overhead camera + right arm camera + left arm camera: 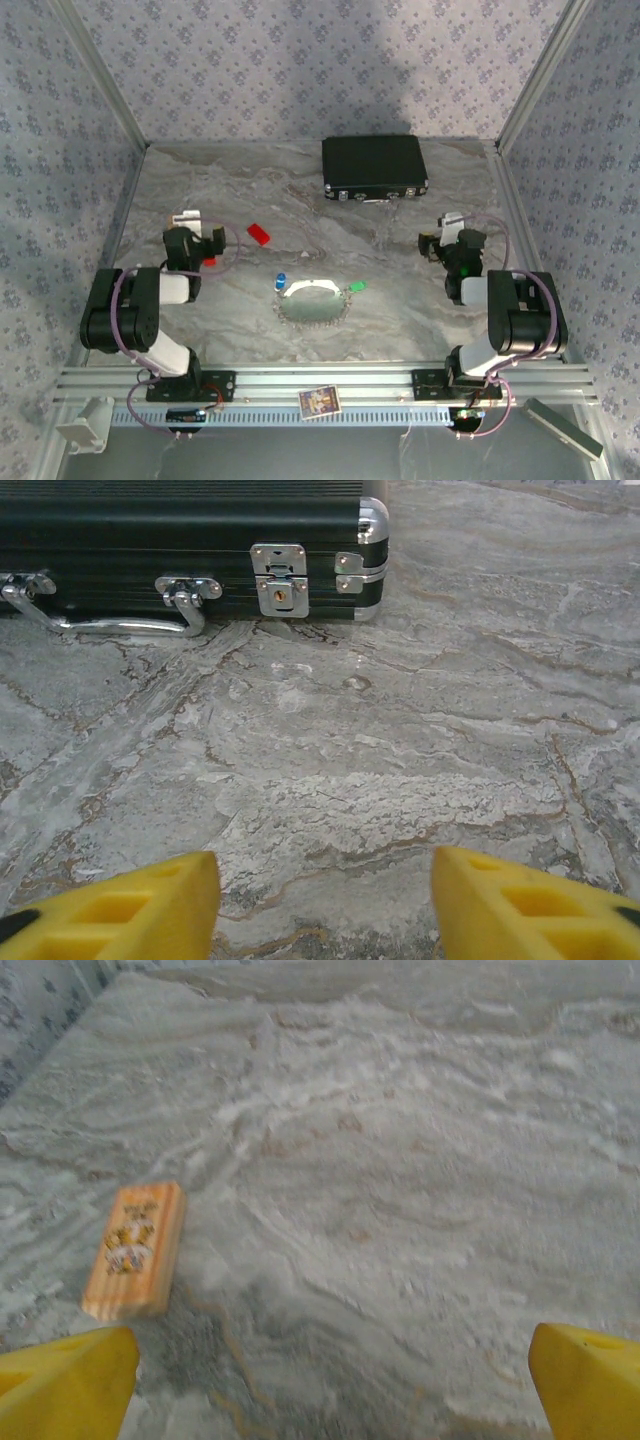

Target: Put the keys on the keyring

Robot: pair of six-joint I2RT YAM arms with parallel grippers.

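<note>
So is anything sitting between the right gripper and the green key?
Nothing visible. Bare table lies between the right gripper and the green key by the keyring's right end. The black case sits farther back, off that path.

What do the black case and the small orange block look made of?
Black case: ribbed matte black panels, metal or plastic, unclear which; shiny chrome-like latches, handle and corner caps. Block: probably wood, judging by its pale plain sides; the top face is printed orange.
</note>
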